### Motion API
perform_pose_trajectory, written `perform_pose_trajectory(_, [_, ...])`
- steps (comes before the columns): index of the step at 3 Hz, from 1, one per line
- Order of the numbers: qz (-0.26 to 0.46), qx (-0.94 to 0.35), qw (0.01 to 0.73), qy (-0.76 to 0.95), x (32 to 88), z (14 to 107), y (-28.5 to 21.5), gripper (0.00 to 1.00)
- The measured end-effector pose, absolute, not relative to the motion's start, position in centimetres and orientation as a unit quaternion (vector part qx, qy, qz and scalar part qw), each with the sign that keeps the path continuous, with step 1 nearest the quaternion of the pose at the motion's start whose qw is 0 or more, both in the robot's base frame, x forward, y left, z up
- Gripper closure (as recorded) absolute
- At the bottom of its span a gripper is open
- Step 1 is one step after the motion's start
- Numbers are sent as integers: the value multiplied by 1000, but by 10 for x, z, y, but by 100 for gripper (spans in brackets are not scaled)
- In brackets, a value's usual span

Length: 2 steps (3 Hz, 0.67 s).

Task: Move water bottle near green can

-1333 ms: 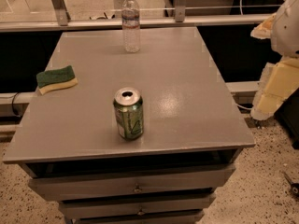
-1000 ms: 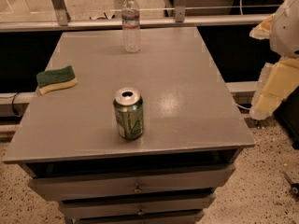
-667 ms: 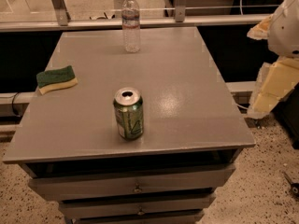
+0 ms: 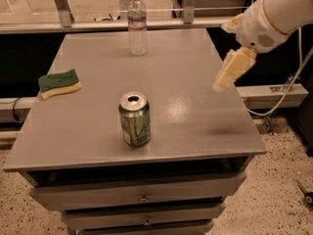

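The water bottle (image 4: 137,24) stands upright at the far edge of the grey table (image 4: 195,62), left of centre; it is clear with a white cap and a blue-and-white label band. The green can (image 4: 134,120) stands upright near the front of the table, its silver top showing. My gripper (image 4: 230,70) hangs over the table's right side, well to the right of both the bottle and the can, touching neither. It holds nothing that I can see.
A green-and-yellow sponge (image 4: 59,83) lies at the table's left edge. The table sits on a cabinet with drawers (image 4: 142,196). A rail (image 4: 146,24) runs behind the table. Cables (image 4: 274,106) hang at the right over a speckled floor.
My arm has swung left, from beside the table's right edge to above the table's right side. The bottle, can and sponge have not moved.
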<state>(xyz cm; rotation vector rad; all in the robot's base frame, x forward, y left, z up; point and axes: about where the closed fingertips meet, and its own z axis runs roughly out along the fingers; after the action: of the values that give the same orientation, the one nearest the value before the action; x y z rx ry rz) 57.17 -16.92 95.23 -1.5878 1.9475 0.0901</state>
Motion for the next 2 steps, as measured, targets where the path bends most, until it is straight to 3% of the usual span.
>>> perform_pose_trajectory(1, [51,-593,353,722,626,946,-151,0])
perform_pose_trajectory(2, [53,-590,359,721,631,945,-150,0])
